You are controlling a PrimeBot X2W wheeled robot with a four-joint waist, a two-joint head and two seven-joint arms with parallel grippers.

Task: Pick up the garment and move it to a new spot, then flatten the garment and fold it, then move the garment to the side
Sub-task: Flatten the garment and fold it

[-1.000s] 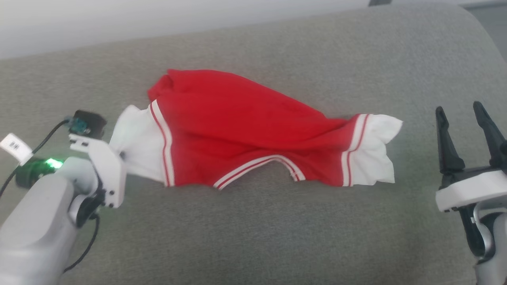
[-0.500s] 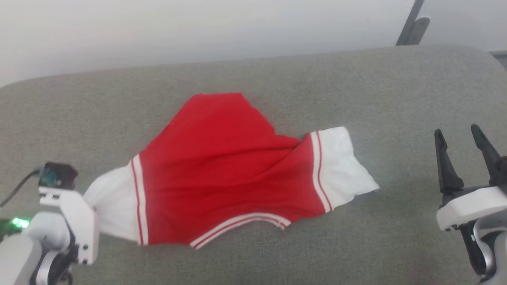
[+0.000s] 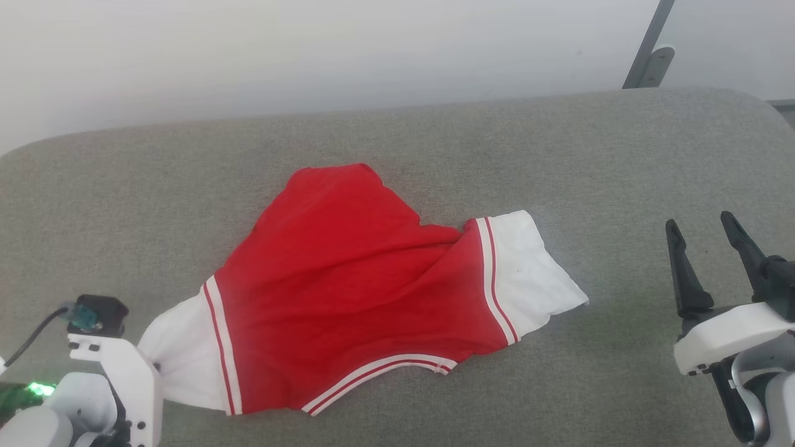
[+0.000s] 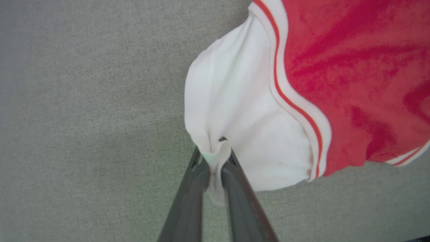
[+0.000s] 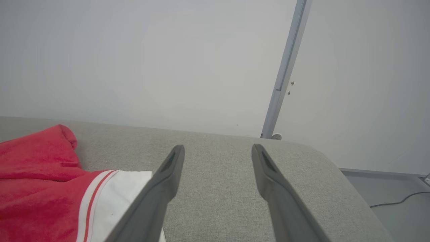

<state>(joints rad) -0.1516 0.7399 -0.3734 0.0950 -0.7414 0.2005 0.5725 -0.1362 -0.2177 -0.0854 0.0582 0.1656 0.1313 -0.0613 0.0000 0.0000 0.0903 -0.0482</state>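
Note:
The garment is a red jersey with white panels and red-striped trim, lying crumpled across the grey cushion; its number and lettering are hidden. My left gripper is shut on a bunched bit of the garment's white panel at the lower left. In the head view that wrist sits at the bottom left, touching the garment's white end. My right gripper stands open at the right, apart from the garment's other white panel. From the right wrist view its fingers hang over bare cushion beside the garment.
The grey upholstered surface spreads wide, with a rounded edge at the back and right. A pale wall rises behind it, with a slanted grey metal post at the upper right. A cable lies on the floor past the right edge.
The head camera has tilted up, showing more wall. My left gripper has dragged the garment's left end toward the near left, and the right white panel has swung back and inward.

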